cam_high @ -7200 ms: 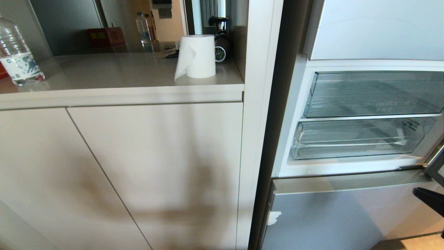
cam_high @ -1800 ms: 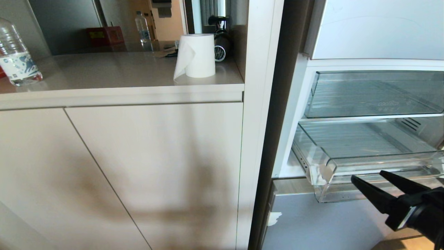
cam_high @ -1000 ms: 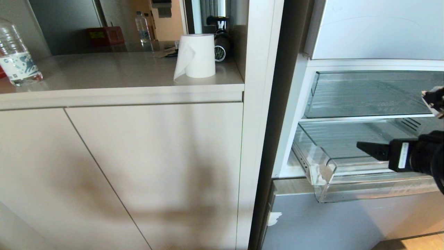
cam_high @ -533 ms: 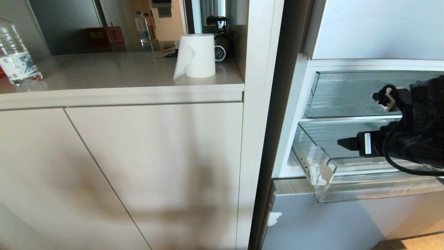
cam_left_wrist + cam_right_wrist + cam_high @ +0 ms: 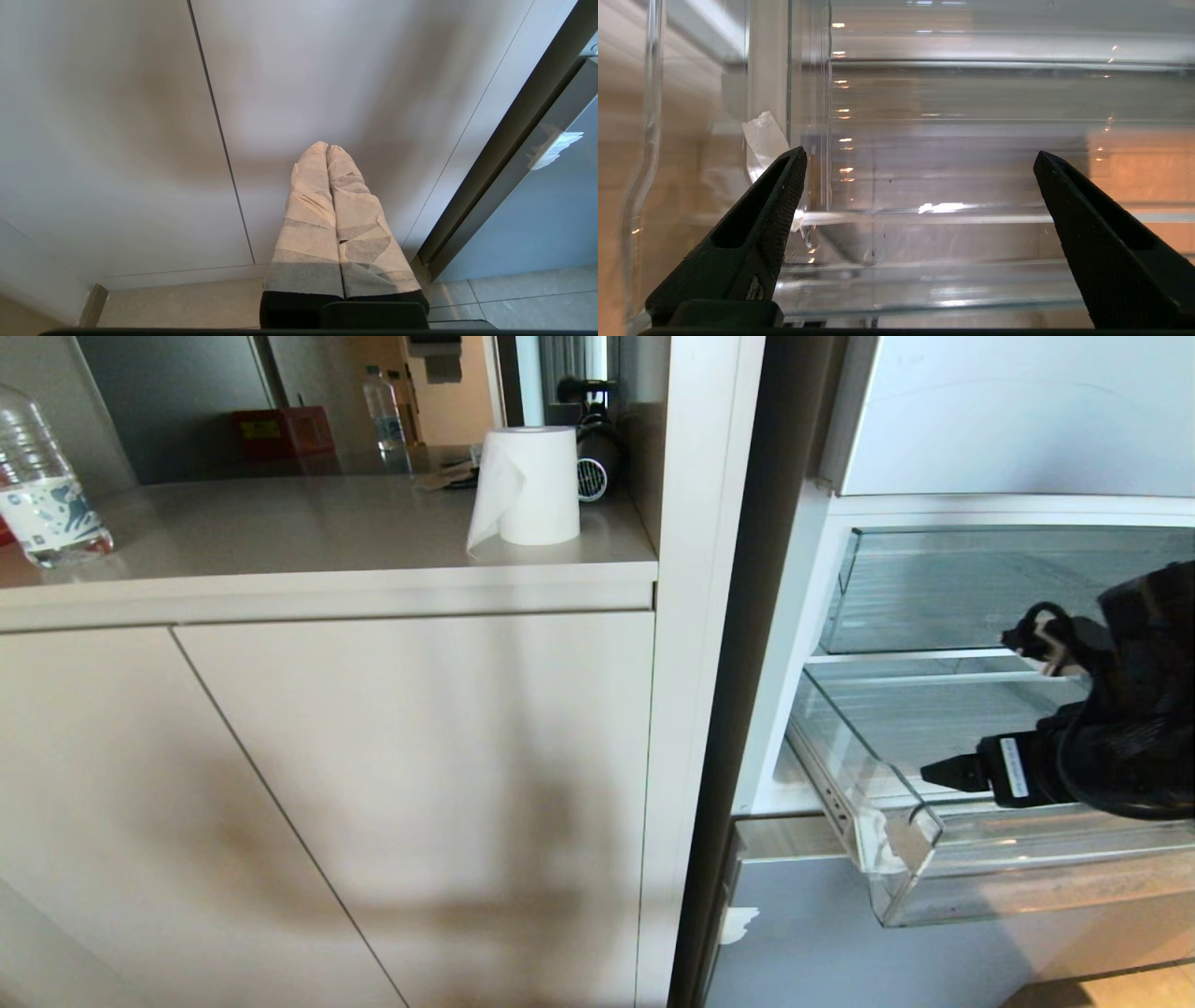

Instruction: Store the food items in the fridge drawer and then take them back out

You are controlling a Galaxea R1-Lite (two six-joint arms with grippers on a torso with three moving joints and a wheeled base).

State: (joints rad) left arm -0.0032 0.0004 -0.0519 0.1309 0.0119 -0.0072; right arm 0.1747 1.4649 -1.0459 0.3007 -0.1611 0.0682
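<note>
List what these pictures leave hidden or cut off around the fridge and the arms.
- Food items: none visible in any view.
- Fridge drawer: its right end is cut off by the head view's edge and covered by the right arm.
- Right gripper: open in its wrist view; the head view shows its body but only one of its two dark tips.
- Left gripper: shut beside the cabinet, outside the head view.

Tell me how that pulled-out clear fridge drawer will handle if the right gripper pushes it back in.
The fridge drawer looks like thin, rigid clear plastic and is empty, so probably light. The smooth walls may be slippery for the open right gripper. Pushed off-centre, it might skew.
</note>
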